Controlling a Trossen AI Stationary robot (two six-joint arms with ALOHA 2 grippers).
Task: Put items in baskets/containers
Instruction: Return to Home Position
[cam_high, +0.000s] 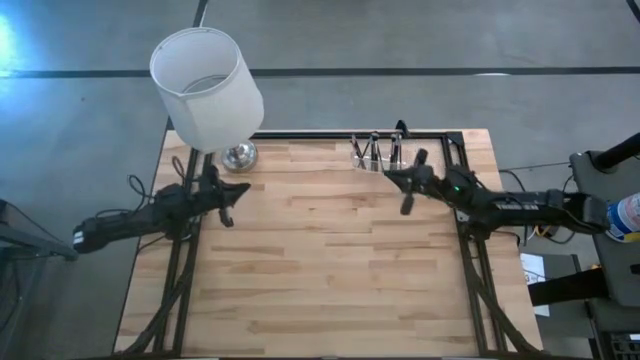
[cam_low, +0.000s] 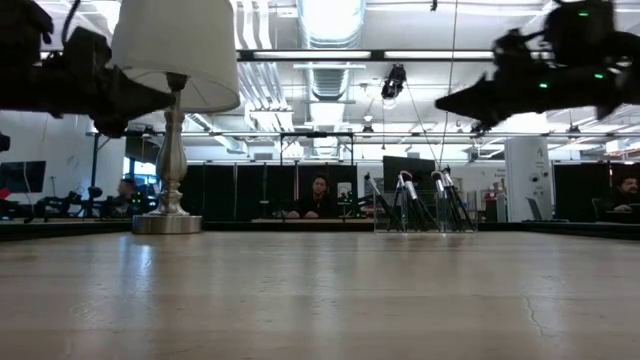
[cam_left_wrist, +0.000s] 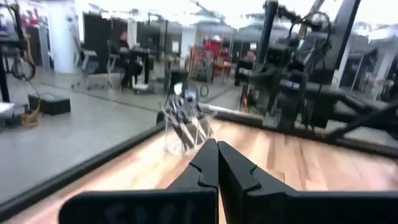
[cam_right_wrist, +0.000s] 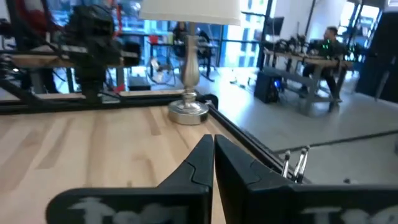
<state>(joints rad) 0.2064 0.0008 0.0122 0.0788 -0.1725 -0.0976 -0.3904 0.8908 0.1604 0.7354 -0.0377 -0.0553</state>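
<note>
Wood tabletop (cam_high: 330, 260) fills the high view. We see the clear holder (cam_high: 378, 152) at its far edge, right of ctr, w/ the brushes (cam_high: 372, 147) standing in it. The right gripper (cam_high: 389, 175) is just in front of the holder and not touching it. The left gripper (cam_high: 246, 188) is over the table's left side, near the lamp base (cam_high: 238, 155). The white lampshade (cam_high: 205, 85) overhangs the far-left corner. Both grippers point inward and are well apart.

Low view: we find both arms up off the wood. The left gripper (cam_low: 165, 98) is high at left by the shade, the right gripper (cam_low: 447, 102) high at right. The holder (cam_low: 425, 222) rests on the far edge, w/ brushes (cam_low: 408, 190) leaning at diff. angles, some w/ lighter tips. A person (cam_low: 318, 195) sits in the bkgd.

Left wrist view: we read the left gripper (cam_left_wrist: 217, 155) as closed, its fingers (cam_left_wrist: 199, 171) pressed together and gripping no item. Beyond them are the holder (cam_left_wrist: 186, 134) w/ its brushes and the other arm (cam_left_wrist: 292, 81) farther off.

Right wrist view: the right gripper (cam_right_wrist: 213, 148) is also closed on itself, fingers (cam_right_wrist: 196, 165) touching. It faces the lamp base (cam_right_wrist: 188, 112) and the left arm (cam_right_wrist: 93, 37) across the wood. A couple of light brush tips (cam_right_wrist: 303, 157) show beside it.
</note>
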